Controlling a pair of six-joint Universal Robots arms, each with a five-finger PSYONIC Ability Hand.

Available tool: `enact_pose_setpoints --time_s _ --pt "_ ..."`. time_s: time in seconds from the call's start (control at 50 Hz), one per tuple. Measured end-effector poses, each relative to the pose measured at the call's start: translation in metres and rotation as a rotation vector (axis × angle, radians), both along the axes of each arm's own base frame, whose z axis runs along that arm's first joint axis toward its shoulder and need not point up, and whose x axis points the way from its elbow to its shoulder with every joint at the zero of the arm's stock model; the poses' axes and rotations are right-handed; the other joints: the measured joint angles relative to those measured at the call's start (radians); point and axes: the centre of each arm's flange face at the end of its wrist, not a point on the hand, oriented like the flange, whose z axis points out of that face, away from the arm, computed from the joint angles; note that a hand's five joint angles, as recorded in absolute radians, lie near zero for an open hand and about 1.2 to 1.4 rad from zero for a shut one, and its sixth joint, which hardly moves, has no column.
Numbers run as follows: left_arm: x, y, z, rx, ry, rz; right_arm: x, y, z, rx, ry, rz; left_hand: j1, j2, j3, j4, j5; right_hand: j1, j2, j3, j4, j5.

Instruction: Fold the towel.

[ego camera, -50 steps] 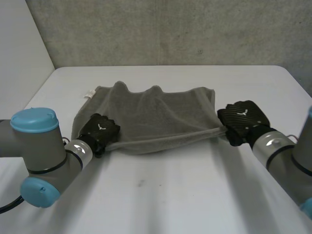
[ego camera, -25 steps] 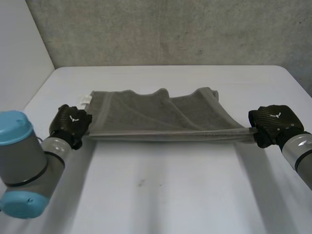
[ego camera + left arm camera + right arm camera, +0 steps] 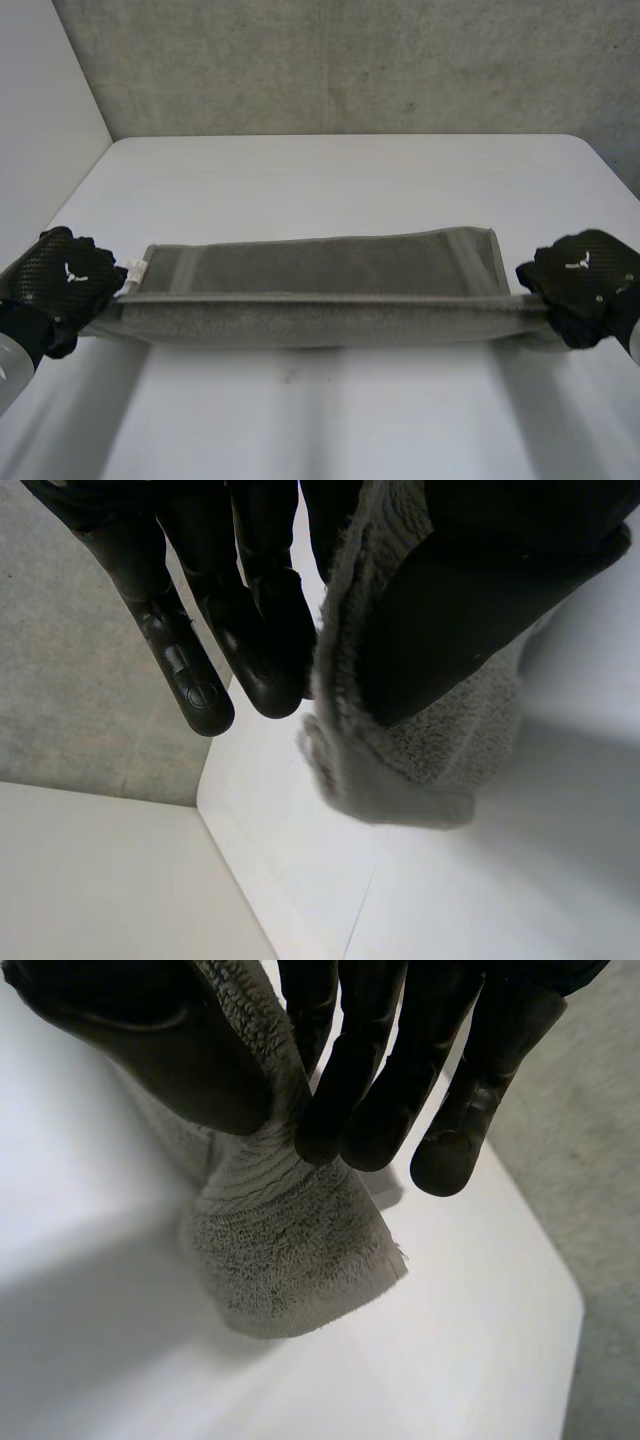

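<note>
Holding the grey towel (image 3: 320, 295) stretched straight between my hands, I have it as a long band over the white tabletop (image 3: 330, 180), running from near the left edge toward the right edge. My left hand (image 3: 62, 285) pinches its left end between thumb and fingers (image 3: 262, 630); my right hand (image 3: 580, 282) pinches the right end the same way.

Towel (image 3: 320, 290): plain grey, with a white tag (image 3: 135, 272). Left hand (image 3: 62, 285), right hand (image 3: 585, 280): black, fine woven pattern, small white mark. Table (image 3: 350, 180): white. Wall (image 3: 350, 60): speckled grey.
</note>
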Motion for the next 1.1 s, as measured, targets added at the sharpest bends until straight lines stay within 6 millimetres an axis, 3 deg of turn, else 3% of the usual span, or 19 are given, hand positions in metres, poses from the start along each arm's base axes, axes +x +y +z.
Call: enact_pose_setpoints --time_s 0.12,0.22,0.34,0.42,0.52,0.6,0.66,0.72,0.78,0.82,0.92,0.98,1.02,1.1 --pt "-0.002 -0.020 -0.011 0.041 0.034 -0.038 0.007 -0.030 -0.010 -0.055 -0.009 0.007 0.004 0.000 0.000 0.000 0.002 0.000 0.000 0.000 0.000 0.000" --pt "-0.013 -0.046 -0.027 0.080 0.045 -0.063 0.025 -0.056 -0.027 -0.068 -0.008 0.047 0.008 0.000 0.000 0.000 0.002 0.000 0.000 0.000 0.000 0.003" --pt "-0.019 -0.078 -0.045 0.112 0.031 -0.013 0.044 -0.075 -0.048 -0.043 0.014 0.070 0.008 0.000 0.000 0.000 0.002 0.000 0.000 0.000 0.000 0.004" --pt "-0.019 -0.088 -0.051 0.123 0.020 0.016 0.048 -0.081 -0.056 -0.027 0.029 0.063 0.008 0.000 0.000 0.000 0.002 0.000 0.000 0.000 0.000 0.004" --pt "-0.021 -0.095 -0.056 0.128 0.016 0.020 0.051 -0.091 -0.060 -0.034 0.035 0.058 0.008 0.000 0.000 0.000 0.002 0.000 0.000 0.000 0.000 0.004" --pt "-0.029 -0.112 -0.055 0.085 0.022 -0.001 0.057 -0.113 -0.052 -0.102 0.023 0.052 0.008 0.000 0.000 0.000 0.002 0.000 0.000 0.000 0.000 0.004" --pt "-0.044 -0.136 -0.043 -0.008 0.043 -0.029 0.065 -0.140 -0.036 -0.211 -0.001 0.041 0.008 0.000 0.000 0.000 0.002 0.000 0.000 0.000 0.000 0.004" --pt "-0.060 -0.164 -0.017 -0.144 0.094 -0.046 0.075 -0.168 -0.006 -0.373 -0.047 0.027 0.008 0.000 0.000 0.000 0.002 0.000 0.000 0.000 0.000 0.004" --pt "-0.073 -0.192 0.030 -0.328 0.222 -0.034 0.085 -0.189 0.038 -0.574 -0.121 0.013 0.008 0.000 0.000 0.000 0.002 0.000 0.000 0.000 0.000 0.004" --pt "-0.078 -0.206 0.079 -0.477 0.388 -0.019 0.090 -0.195 0.080 -0.735 -0.203 0.005 0.009 0.000 0.000 0.000 0.002 0.000 0.000 0.000 0.000 0.004" --pt "-0.072 -0.203 0.163 -0.656 0.714 -0.038 0.089 -0.186 0.146 -0.953 -0.363 0.005 0.009 0.000 0.000 0.000 0.002 0.000 0.000 0.000 0.000 0.004" --pt "-0.068 -0.197 0.177 -0.657 0.797 -0.044 0.088 -0.179 0.157 -0.961 -0.397 0.011 0.009 0.000 0.000 0.000 0.002 0.000 0.000 0.000 0.000 0.005" --pt "-0.065 -0.195 0.175 -0.631 0.815 -0.037 0.088 -0.175 0.154 -0.929 -0.397 0.014 0.009 0.000 0.000 0.000 0.002 0.000 0.000 0.000 0.000 0.005" --pt "-0.059 -0.193 0.139 -0.494 0.791 0.015 0.087 -0.169 0.118 -0.753 -0.346 0.018 0.009 0.000 0.000 0.000 0.002 0.000 0.000 0.000 0.000 0.005"
